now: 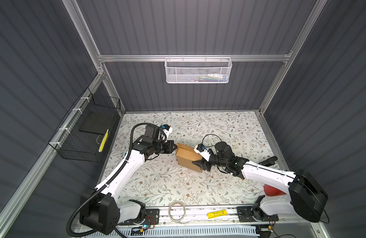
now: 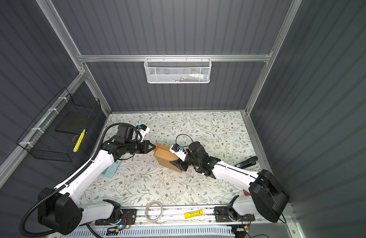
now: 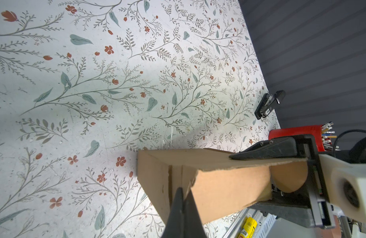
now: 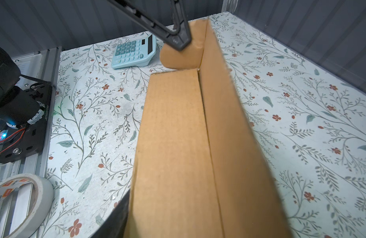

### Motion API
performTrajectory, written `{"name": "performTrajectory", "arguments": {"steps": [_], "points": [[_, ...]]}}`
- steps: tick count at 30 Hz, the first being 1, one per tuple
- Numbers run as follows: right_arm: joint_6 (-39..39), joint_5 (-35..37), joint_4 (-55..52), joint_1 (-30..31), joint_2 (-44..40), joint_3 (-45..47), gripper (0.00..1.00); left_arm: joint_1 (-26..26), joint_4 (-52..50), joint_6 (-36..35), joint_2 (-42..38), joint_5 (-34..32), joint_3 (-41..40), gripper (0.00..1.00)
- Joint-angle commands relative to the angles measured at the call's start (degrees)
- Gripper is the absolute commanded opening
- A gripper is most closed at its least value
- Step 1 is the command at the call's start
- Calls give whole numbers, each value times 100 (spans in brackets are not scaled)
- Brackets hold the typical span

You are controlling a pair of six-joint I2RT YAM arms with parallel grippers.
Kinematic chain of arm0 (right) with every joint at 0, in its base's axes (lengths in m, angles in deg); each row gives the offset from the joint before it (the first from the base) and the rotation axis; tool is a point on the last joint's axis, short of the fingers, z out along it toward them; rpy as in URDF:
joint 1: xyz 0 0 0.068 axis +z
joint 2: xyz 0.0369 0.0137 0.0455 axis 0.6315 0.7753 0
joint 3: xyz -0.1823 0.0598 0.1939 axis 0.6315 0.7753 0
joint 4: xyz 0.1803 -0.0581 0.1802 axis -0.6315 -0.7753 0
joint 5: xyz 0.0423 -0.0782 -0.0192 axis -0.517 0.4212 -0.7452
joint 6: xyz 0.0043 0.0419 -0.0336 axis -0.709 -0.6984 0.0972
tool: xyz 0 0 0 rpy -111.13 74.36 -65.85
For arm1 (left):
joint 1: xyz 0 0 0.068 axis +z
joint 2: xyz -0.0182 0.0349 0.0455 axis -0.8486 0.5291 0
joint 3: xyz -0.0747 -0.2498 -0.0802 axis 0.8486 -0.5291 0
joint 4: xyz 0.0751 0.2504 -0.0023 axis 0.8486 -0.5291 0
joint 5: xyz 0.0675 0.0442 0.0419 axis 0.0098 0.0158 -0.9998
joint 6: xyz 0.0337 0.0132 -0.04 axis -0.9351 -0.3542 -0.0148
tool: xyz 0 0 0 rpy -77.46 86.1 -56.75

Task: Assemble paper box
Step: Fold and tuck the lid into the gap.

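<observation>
Tape roll and yellow tube at bottom edge. Mid-frame over the floral table, your right gripper clamps the paper box at its lower-right end, jaws half spread. Your left gripper, at the box's upper-left end, is fully closed, tips touching the flap. White basket up top.

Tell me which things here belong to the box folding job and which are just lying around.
In the job: paper box, left gripper, right gripper.
Lying about: blue calculator, tape roll, black stapler, red pen holder, yellow tube.
</observation>
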Motion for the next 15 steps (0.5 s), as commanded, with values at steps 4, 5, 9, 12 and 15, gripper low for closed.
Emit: {"name": "performTrajectory", "arguments": {"steps": [4,5,9,12,15], "points": [[20,-67,139,-2,40,70,54,-17,-50,-20,109,-101,-14,0],[15,-74,123,-2,40,60,55,-17,-62,-39,119,-108,-3,0],[45,-53,44,-2,25,33,58,-25,-105,-50,139,-119,65,0],[33,-46,-2,-2,40,21,61,-25,-97,7,147,-113,83,0],[12,-42,-11,0,57,33,62,-25,-64,69,139,-101,72,0]]}}
